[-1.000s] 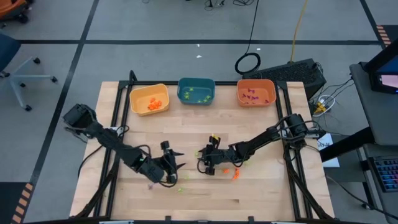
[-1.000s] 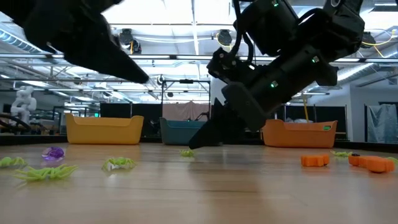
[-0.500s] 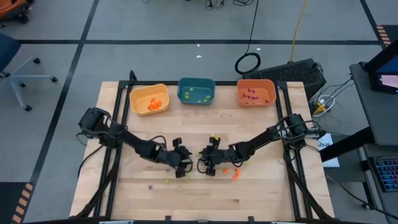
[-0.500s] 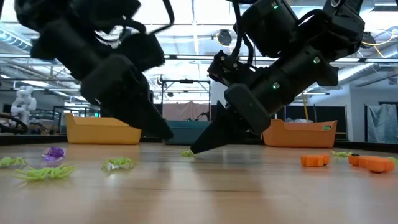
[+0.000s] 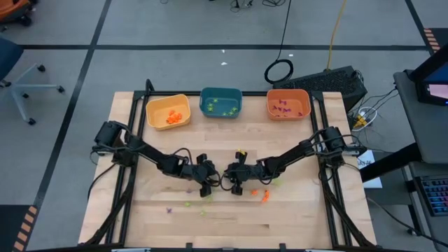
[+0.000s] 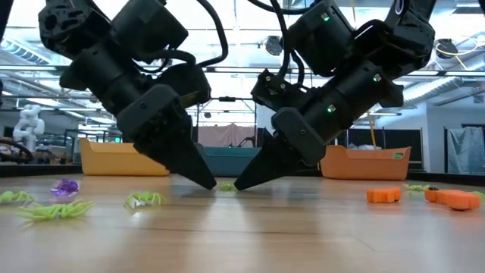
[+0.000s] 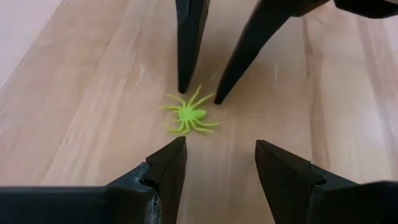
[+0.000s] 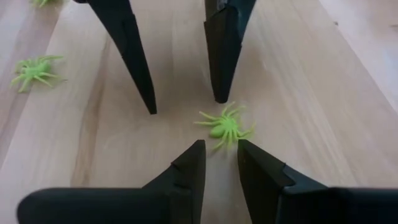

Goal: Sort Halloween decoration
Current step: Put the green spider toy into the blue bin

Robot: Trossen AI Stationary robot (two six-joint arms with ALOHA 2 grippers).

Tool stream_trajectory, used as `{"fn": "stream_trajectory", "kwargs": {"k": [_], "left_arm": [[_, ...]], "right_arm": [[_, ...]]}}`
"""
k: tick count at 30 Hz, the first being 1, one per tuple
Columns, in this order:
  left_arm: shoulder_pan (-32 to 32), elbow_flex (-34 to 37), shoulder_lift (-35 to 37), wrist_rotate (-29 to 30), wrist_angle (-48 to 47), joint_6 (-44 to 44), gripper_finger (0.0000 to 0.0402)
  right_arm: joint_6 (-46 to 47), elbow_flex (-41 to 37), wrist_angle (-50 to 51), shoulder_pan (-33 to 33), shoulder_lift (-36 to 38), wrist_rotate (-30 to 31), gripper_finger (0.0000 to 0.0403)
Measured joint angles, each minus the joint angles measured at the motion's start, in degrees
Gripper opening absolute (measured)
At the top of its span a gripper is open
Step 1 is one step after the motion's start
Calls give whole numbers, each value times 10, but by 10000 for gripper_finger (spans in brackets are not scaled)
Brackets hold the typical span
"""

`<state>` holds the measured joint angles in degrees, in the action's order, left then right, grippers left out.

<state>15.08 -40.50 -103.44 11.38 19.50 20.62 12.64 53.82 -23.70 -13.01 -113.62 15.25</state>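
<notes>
A light-green spider trinket (image 7: 189, 116) (image 8: 225, 127) lies flat on the wooden table near its middle (image 6: 226, 186). My two grippers face each other across it. My left gripper (image 7: 221, 155) (image 5: 211, 185) stands open on the spider's left, fingertips low by the table. My right gripper (image 8: 219, 152) (image 5: 231, 183) stands on the spider's right with a narrow gap between its fingers, open. The spider lies just ahead of both pairs of fingertips, between neither. More Halloween decoration lies scattered around.
Yellow bin (image 5: 168, 112), teal bin (image 5: 220, 103) and orange bin (image 5: 288, 104) stand along the far edge. Orange trinkets (image 5: 264, 195) lie right of the grippers. Green spiders (image 6: 144, 199) (image 8: 34, 70) and a purple trinket (image 6: 64, 186) lie to the left and nearer.
My left gripper has swung from the near left toward the table's middle and come down, ending with its fingertips at the table beside the green spider, facing my right gripper. The spider has stayed where it was.
</notes>
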Motion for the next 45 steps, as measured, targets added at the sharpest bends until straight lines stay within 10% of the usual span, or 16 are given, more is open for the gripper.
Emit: {"fn": "stream_trajectory", "kwargs": {"k": [32, 45], "left_arm": [[-20, 0, 7, -71, 20, -4, 193], [43, 0, 37, 25, -28, -31, 193]], "right_arm": [[-5, 0, 0, 6, 0, -19, 0], [-25, 0, 6, 3, 1, -20, 0]]}}
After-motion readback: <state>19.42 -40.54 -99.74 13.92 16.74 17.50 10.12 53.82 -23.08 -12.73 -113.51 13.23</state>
